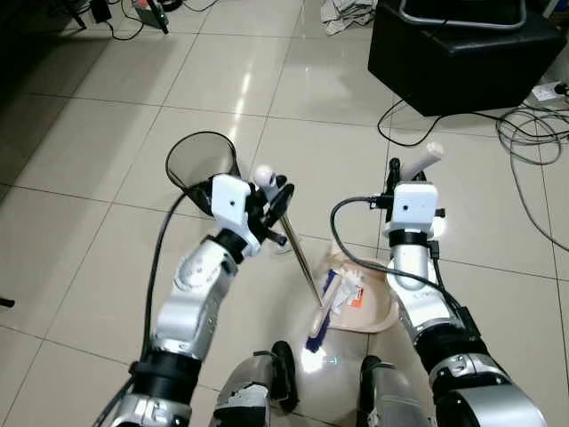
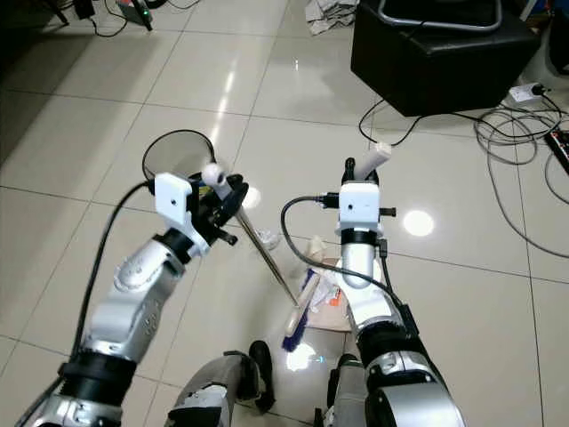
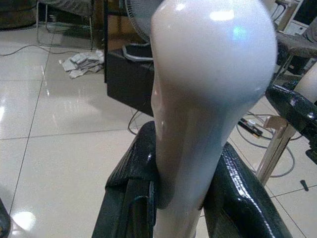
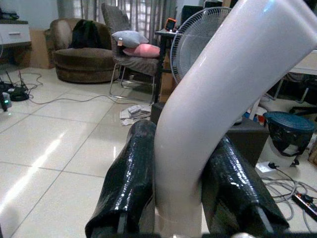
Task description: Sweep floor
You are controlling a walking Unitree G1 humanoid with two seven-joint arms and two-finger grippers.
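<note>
My left gripper (image 1: pixel 271 203) is shut on the top of a broom, just under its white knob (image 1: pixel 263 175). The broom's thin metal shaft (image 1: pixel 303 260) slants down to a blue brush head (image 1: pixel 316 336) on the tiles between my feet. In the left wrist view both black fingers (image 3: pixel 132 174) press against the handle just below the white knob (image 3: pixel 213 74). My right gripper (image 1: pixel 412 171) is shut on the dustpan's white curved handle (image 4: pixel 223 99). The beige dustpan (image 1: pixel 380 313) rests on the floor with crumpled paper and wrappers (image 1: pixel 347 289) inside, touching the brush head.
A black mesh bin (image 1: pixel 201 160) stands on the tiles behind my left arm. A black box (image 1: pixel 462 44) sits at the far right, with cables (image 1: pixel 533 133) and a power strip (image 1: pixel 547 90) beside it. Crumpled paper (image 1: pixel 348 13) lies by the box.
</note>
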